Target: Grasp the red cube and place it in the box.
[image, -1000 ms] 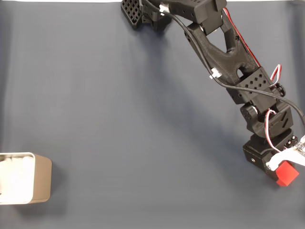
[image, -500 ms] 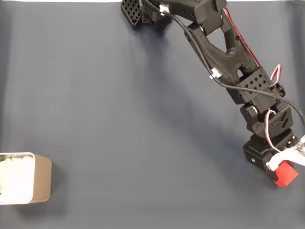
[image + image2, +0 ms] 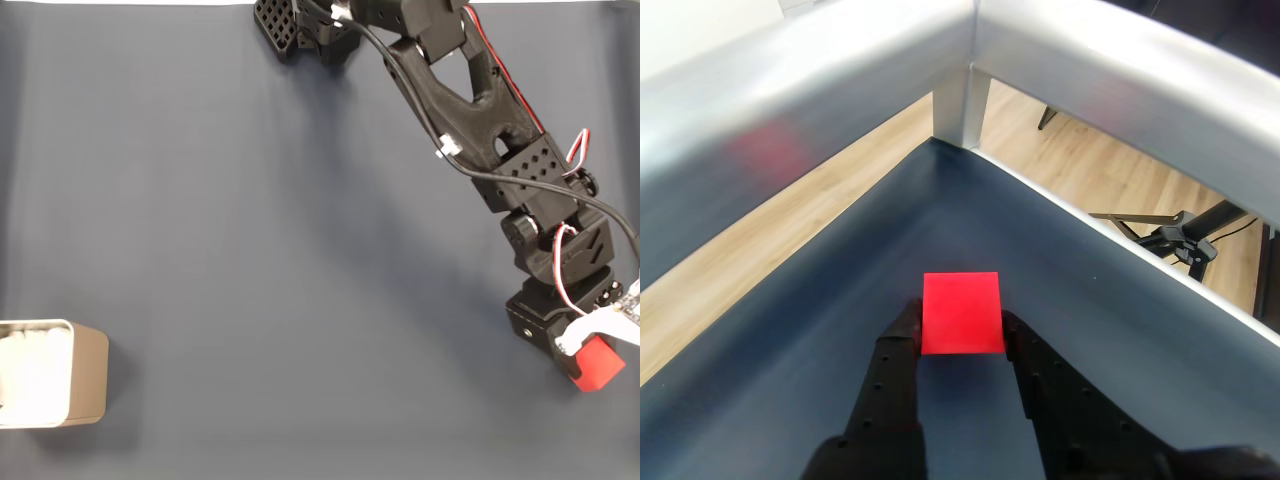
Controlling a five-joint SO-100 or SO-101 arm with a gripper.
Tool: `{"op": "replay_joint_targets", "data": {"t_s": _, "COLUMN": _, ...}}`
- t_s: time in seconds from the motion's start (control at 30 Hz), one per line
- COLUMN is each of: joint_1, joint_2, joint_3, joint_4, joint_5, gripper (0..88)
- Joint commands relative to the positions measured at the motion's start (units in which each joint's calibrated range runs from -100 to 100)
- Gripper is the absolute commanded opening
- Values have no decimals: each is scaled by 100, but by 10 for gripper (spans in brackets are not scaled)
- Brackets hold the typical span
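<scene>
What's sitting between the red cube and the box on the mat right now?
Nothing visible. In the fixed view the red cube sits in the gripper at lower right, the box at lower left, with bare dark mat between them.

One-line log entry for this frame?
phase: grasp | gripper: shut on cube | cube: near mat corner, right side | box: far left, cube not in

We see even, bright light with soft shadows beside the arm [image 3: 470,120] and box [image 3: 85,385], and glare blurs the wrist view's metal rails [image 3: 1080,60].
</scene>
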Motion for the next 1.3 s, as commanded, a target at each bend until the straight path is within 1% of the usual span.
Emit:
{"op": "replay_joint_targets", "data": {"t_s": 0.0, "joint_1": 190, "joint_2": -793, "joint_3": 76, "joint_4": 50, "joint_5": -5, "gripper": 93}}
{"op": "replay_joint_targets", "data": {"t_s": 0.6, "joint_1": 673, "joint_2": -1746, "joint_3": 605, "joint_4": 271, "joint_5": -29, "gripper": 93}}
{"op": "replay_joint_targets", "data": {"t_s": 1.27, "joint_1": 1597, "joint_2": -2413, "joint_3": 778, "joint_4": 558, "joint_5": -10, "gripper": 93}}
